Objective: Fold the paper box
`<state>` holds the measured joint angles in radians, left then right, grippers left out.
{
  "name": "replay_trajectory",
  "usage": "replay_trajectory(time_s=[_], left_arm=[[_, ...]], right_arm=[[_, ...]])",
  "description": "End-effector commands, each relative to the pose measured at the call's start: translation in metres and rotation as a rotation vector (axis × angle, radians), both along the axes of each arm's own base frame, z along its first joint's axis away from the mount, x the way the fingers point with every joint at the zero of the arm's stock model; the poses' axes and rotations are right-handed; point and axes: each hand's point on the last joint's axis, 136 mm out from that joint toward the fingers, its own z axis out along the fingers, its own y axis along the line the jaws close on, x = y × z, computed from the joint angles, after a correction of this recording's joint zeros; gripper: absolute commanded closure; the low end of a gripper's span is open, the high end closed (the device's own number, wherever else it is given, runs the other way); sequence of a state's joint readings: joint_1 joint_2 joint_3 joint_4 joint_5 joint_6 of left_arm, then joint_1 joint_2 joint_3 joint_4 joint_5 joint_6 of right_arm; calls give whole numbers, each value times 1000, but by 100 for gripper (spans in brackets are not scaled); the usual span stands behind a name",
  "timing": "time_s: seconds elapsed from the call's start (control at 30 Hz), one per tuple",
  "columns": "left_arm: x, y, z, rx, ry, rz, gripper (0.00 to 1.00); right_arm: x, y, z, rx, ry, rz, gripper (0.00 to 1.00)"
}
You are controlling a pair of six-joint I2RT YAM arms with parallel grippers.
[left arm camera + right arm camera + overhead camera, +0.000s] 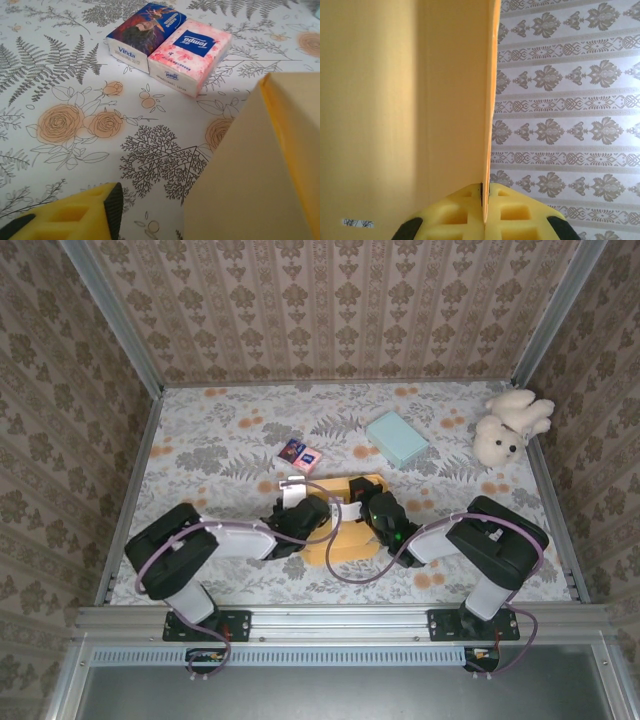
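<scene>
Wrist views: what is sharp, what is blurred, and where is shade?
Left wrist: pink Tempo tissue packet sharp, near yellow paper box soft-edged, faint shadow beside it on the floral tablecloth. Right wrist: the box unevenly lit, patterned wall clear.

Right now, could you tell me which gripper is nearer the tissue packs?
Left. The left gripper sits just short of the tissue packs; the right gripper is farther right, its fingers pinching the paper box.

Tabletop layout from my station
I see the paper box (pixel 352 543) on the tabletop (pixel 220 430) at the front, two tissue packs (pixel 301 454) touching side by side behind-left of it, a flat box (pixel 397 438) behind-right, and a plush toy (pixel 510 425) far right.
</scene>
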<state>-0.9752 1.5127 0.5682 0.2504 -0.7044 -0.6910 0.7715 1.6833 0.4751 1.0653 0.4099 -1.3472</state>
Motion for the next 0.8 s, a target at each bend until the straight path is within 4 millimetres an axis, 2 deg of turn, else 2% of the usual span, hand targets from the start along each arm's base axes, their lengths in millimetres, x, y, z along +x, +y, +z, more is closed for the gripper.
replay_trajectory(time_s=[0.0, 0.13, 0.27, 0.37, 0.47, 0.7, 0.77], left_arm=[[-11, 13, 5, 11, 9, -28, 44], [-16, 12, 13, -7, 5, -62, 43], [-12, 14, 8, 38, -1, -52, 47], [-8, 8, 5, 55, -4, -63, 53], [-1, 3, 5, 76, -18, -51, 63], [11, -5, 8, 113, -51, -30, 99], [14, -7, 5, 122, -55, -30, 100]], right_arm=[[-1, -28, -40, -98, 115, -112, 100], [0, -30, -42, -94, 120, -122, 100], [0, -31, -42, -86, 123, -132, 100], [-1, -31, -42, -84, 126, -136, 100], [-2, -29, -41, -79, 125, -133, 100], [-4, -24, -37, -15, 137, -146, 98], [-7, -20, -37, 7, 163, -137, 95]])
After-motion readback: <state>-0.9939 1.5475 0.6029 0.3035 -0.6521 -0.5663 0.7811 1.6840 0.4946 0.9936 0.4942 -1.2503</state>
